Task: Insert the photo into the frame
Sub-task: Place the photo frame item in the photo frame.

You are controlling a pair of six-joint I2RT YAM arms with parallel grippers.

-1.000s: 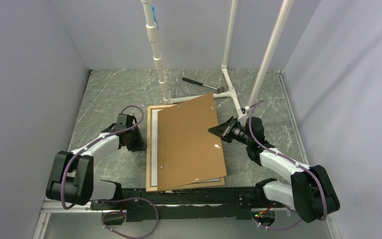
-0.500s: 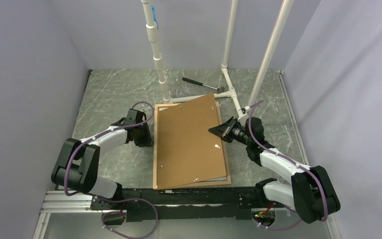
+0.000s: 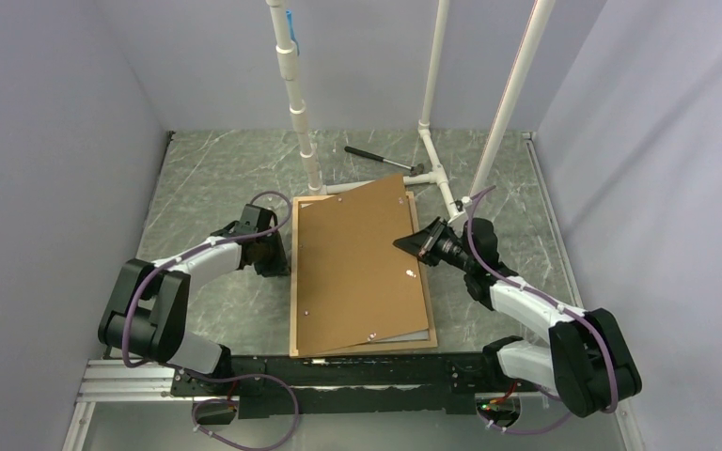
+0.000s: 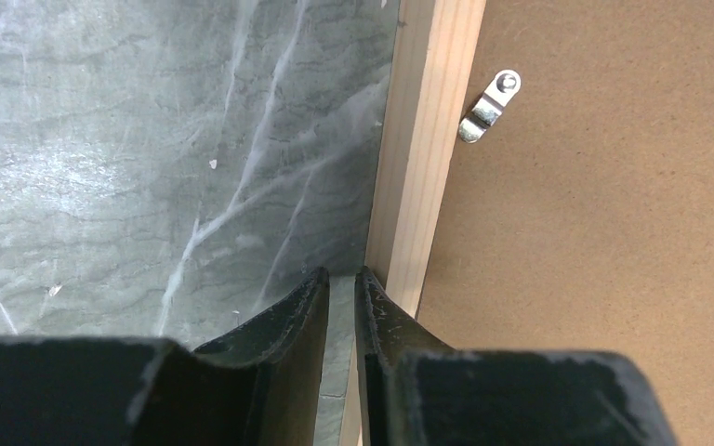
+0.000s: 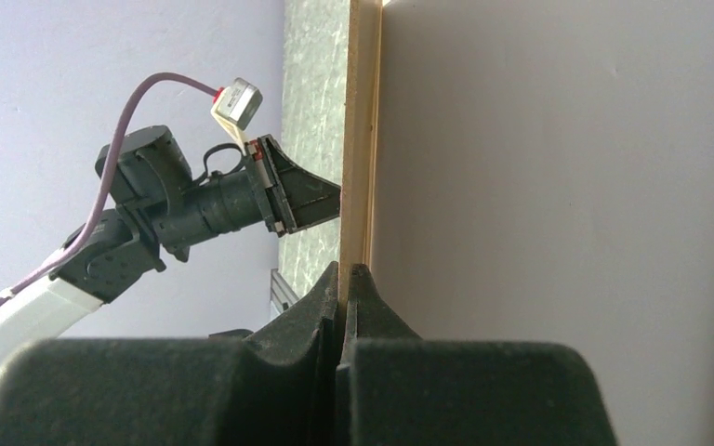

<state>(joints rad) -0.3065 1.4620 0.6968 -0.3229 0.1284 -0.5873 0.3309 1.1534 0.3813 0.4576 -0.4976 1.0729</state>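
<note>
The light-wood frame (image 3: 292, 282) lies flat mid-table, face down. On it rests the brown backing board (image 3: 357, 263), skewed, its right edge raised. My right gripper (image 3: 402, 244) is shut on that thin edge (image 5: 356, 139). Under the board the photo (image 5: 558, 167) shows its plain white back; a pale strip of it (image 3: 412, 336) peeks out at the near right. My left gripper (image 4: 342, 274) is nearly shut with nothing in it, one fingertip (image 4: 372, 288) against the frame's left rail (image 4: 423, 139). A metal turn clip (image 4: 488, 105) sits on the board.
A white pipe stand (image 3: 432, 174) rises right behind the frame, with tall uprights (image 3: 299, 103). A hammer (image 3: 381, 158) lies at the back. Grey walls enclose the marbled table (image 3: 207, 178) on left, right and back.
A second ago my left gripper was right beside the frame; it swung right and pushed the frame rightward. Over the last half second nothing visibly moved. The right gripper has held still.
</note>
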